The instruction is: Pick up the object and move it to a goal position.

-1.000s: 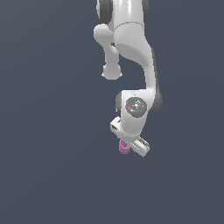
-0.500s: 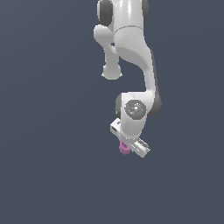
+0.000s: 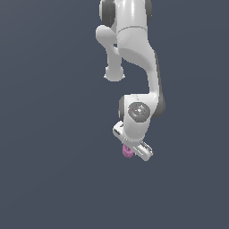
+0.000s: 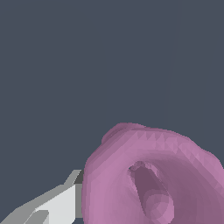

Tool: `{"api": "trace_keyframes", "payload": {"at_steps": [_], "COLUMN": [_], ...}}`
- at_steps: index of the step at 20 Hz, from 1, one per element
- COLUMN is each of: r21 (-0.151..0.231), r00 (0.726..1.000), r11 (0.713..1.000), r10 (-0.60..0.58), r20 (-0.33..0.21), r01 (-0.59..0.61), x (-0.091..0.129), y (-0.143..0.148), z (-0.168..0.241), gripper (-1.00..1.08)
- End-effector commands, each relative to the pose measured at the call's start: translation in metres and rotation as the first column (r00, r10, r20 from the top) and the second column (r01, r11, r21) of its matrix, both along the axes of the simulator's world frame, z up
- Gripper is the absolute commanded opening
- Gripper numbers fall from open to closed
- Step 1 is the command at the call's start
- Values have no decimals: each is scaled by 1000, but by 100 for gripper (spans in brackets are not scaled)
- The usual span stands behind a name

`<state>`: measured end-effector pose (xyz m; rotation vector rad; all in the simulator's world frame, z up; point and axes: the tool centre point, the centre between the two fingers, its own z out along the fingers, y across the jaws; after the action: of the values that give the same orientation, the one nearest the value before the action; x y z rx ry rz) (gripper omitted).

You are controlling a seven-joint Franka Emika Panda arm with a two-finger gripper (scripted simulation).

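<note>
Exterior view: small pink-purple stubby cylinder (image 3: 127,151) sits directly under the white gripper (image 3: 133,151), partly hidden by the gripper body, toward its side on the exterior view's left. White jointed arm (image 3: 134,58) reaches down to it from above against plain dark grey.

Wrist view: one light grey finger (image 4: 57,203) touches the cylinder's (image 4: 148,175) side; hollowed top faces the camera. Second finger not seen. Gripper appears to pinch the cylinder.
</note>
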<state>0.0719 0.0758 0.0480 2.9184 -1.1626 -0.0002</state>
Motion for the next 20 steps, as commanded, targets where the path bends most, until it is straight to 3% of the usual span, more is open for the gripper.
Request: {"api": "trace_keyframes", "payload": {"at_steps": [1, 20], "r21": [0, -1], "r00": [1000, 1000], "r11": [1000, 1000], "r10": [0, 0], "r20": [0, 0], "r01": [0, 0], "x": [1, 40], "y": [4, 111], "z": [3, 75], "gripper": [-100, -100]}}
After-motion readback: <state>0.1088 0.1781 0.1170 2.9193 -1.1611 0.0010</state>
